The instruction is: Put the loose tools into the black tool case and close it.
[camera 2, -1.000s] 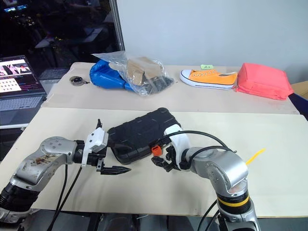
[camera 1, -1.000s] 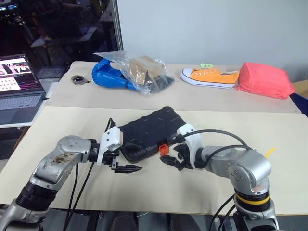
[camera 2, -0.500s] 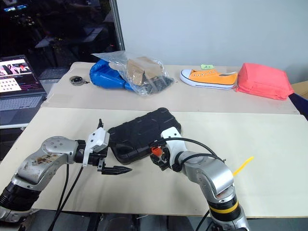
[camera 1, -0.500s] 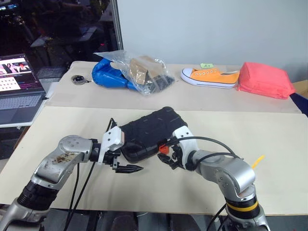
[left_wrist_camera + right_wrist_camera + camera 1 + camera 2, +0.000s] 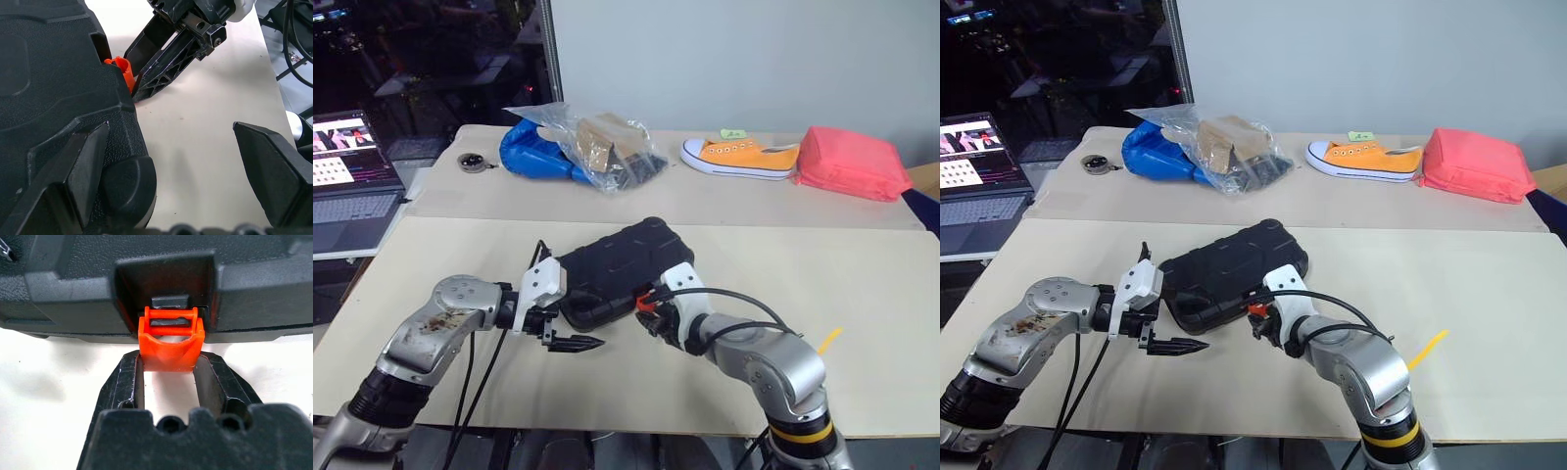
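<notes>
The black tool case lies closed on the beige table, its lid down. The small orange latch on its near edge hangs unfastened. My right gripper is at that edge, its two fingers pressed against either side of the latch. My left gripper stands open by the case's near left corner. One of its fingers rests against the corner and the other stands apart over bare table. The loose tools are out of view.
On the far table lie a clear plastic bag over a blue bundle, an orange sneaker and a red pouch. A laptop sits at the far left. A yellow strip lies near my right arm.
My right gripper has edged in toward the case's near edge and its fingers have closed on the orange latch. The left gripper and the case have stayed still.
</notes>
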You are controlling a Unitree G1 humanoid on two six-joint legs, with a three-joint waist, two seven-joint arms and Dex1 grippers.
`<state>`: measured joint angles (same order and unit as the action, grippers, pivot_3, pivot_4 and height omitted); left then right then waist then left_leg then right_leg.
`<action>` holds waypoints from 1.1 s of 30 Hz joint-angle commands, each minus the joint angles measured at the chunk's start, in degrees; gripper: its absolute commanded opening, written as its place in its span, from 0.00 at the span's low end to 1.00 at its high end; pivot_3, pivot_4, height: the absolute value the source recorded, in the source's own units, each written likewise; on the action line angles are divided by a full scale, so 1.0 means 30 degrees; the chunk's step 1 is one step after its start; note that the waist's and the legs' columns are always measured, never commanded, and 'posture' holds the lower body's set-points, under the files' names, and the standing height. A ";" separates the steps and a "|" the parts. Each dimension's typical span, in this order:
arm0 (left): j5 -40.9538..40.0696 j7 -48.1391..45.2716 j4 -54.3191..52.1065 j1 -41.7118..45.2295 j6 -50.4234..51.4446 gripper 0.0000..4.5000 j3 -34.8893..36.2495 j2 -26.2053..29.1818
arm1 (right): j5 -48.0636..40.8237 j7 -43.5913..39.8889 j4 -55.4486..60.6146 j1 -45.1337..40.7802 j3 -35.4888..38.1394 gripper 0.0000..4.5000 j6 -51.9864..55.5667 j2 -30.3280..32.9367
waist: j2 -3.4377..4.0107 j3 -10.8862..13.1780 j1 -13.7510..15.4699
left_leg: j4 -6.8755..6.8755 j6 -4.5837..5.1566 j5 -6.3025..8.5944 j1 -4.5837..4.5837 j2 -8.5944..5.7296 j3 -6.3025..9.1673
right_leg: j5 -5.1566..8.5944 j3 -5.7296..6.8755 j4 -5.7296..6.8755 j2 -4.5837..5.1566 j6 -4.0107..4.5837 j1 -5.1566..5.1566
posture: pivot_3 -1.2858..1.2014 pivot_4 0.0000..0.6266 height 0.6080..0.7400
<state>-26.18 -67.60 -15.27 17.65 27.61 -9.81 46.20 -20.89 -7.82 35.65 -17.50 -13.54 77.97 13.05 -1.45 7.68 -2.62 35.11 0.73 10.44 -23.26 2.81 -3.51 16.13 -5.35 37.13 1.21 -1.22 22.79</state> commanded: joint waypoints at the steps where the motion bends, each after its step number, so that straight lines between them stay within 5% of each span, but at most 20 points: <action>1: 0.0592 -0.0115 0.0383 -0.0345 0.0359 0.97 -0.0709 -0.0007 | 0.0500 -0.0068 0.1298 -0.0615 -0.0694 0.27 -0.0678 0.0876 | 0.0002 0.0001 0.0007 | 0.0000 0.0000 0.0000 -0.0003 -0.0001 0.0000 | 0.0000 0.0000 0.0000 0.0001 0.0000 0.0003 | 0.52 0.24 1.00; 33: 0.0993 -0.0156 0.0682 0.0073 0.0450 0.97 -0.1208 -0.0932 | 0.0162 -0.1130 0.1847 -0.1791 -0.1298 0.27 -0.0037 0.2142 | 0.0000 0.0001 0.0022 | 0.0004 0.0001 -0.0001 -0.0081 -0.0010 -0.0001 | -0.0012 -0.0010 0.0006 0.0002 0.0017 0.0080 | 0.52 0.24 1.00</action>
<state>-24.83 -68.07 -14.67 18.98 27.60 -11.14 43.47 -20.30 -10.30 37.28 -22.12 -17.96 80.20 19.24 -1.45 7.69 -2.56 35.12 0.73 10.44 -23.50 2.78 -3.51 16.10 -5.38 37.15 1.22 -1.17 23.03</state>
